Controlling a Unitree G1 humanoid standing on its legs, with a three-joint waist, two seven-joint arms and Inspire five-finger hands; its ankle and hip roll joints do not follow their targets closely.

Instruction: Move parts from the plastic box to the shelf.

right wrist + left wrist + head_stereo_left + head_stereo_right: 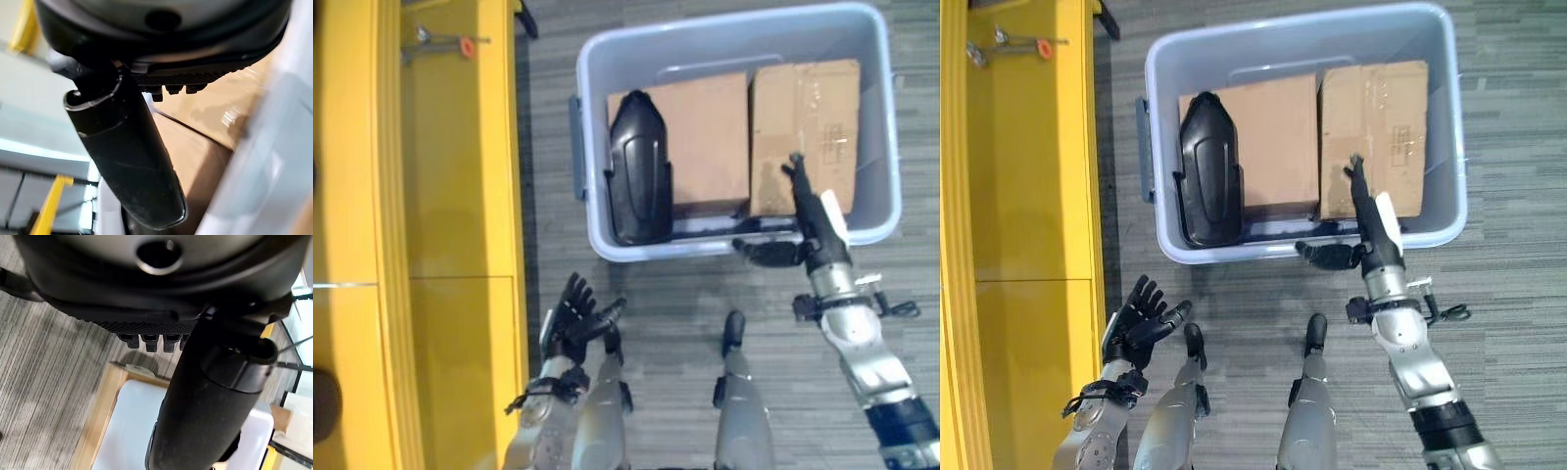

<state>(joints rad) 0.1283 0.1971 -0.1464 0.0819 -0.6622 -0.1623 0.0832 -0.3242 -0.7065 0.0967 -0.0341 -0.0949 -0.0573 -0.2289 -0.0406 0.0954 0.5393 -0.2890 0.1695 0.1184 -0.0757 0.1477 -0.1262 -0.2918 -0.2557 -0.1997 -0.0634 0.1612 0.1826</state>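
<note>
Right robot hand (813, 220), fingers straight, reaches over the box (597, 235) near rim above a carton (808, 117). Left robot hand (576, 318) hangs released beside the shelf (460, 196)

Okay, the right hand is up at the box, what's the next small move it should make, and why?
Probably move the right hand left inside the pale blue plastic box, toward the black plastic object. Its fingers are straight, reaching over the near rim onto the right-hand brown carton, holding nothing. The left hand hangs open beside the yellow shelf.
</note>
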